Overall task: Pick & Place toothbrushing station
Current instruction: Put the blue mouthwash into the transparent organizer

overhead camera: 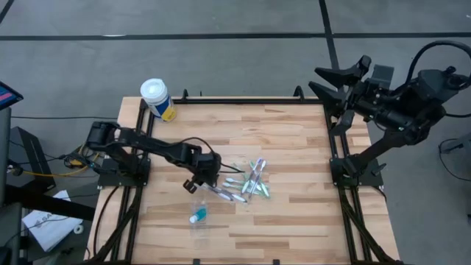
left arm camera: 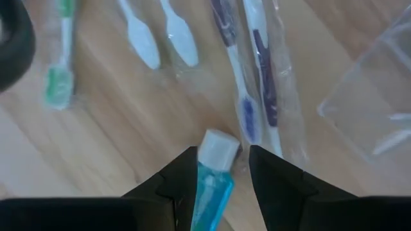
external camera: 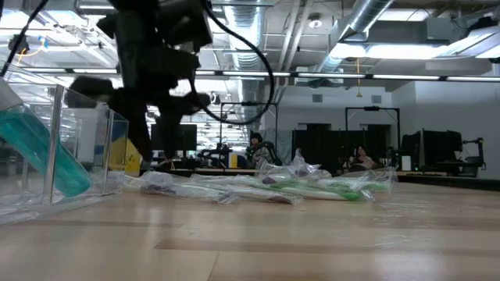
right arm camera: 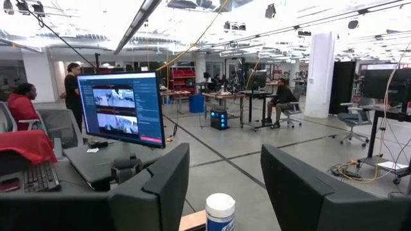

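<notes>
My left gripper is low over the table, left of the heap of wrapped toothbrushes. It is open, with one finger on each side of a small teal tube with a white cap. The tube's cap points toward two purple toothbrushes. White toothbrushes and a green toothbrush lie flat on the wood. The see-through holder stands near the table's front edge. Another teal tube leans slanted inside the holder. My right gripper is open and empty, parked off the far right corner. My left gripper has its fingers along the teal tube, slanting down from above. One finger lies close against the tube's side. A gap shows between the tube and the other finger. Whether any finger touches the tube, I cannot tell.
A white-lidded canister with a yellow label stands at the table's far left corner. The holder's wall is close beside my left gripper. Bare wood lies right of the toothbrush heap and along the far edge.
</notes>
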Controlling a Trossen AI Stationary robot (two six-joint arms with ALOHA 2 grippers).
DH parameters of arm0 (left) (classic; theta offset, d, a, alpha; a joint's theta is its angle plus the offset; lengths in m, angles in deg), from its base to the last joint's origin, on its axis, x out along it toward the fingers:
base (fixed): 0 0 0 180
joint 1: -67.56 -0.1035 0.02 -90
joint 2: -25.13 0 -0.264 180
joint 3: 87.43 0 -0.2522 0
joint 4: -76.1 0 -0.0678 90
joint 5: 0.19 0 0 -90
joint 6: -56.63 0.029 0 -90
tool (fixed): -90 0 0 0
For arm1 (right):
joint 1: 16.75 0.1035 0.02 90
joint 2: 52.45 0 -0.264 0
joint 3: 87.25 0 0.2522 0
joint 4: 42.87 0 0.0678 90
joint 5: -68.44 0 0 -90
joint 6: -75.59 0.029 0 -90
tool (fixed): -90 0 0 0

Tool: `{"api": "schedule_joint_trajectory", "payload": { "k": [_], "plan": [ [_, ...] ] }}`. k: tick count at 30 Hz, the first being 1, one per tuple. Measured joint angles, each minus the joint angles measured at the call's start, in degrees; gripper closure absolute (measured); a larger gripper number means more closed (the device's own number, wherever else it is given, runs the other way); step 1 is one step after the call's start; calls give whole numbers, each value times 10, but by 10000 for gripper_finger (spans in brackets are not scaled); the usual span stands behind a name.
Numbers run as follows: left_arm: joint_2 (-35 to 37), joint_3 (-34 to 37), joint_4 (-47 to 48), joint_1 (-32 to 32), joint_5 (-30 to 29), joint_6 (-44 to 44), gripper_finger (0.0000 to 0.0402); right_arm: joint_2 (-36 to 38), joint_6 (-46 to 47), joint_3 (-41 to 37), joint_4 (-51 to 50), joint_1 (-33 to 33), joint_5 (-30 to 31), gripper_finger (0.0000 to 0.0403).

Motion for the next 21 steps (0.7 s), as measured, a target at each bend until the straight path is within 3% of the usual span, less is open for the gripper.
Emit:
{"api": "schedule_joint_trajectory", "payload": {
  "k": [21],
  "plan": [
    [-54, 20, -54, -30, 26, 22, 268, 0, -4, 0, -18, 1, -1, 220]
  ]
}}
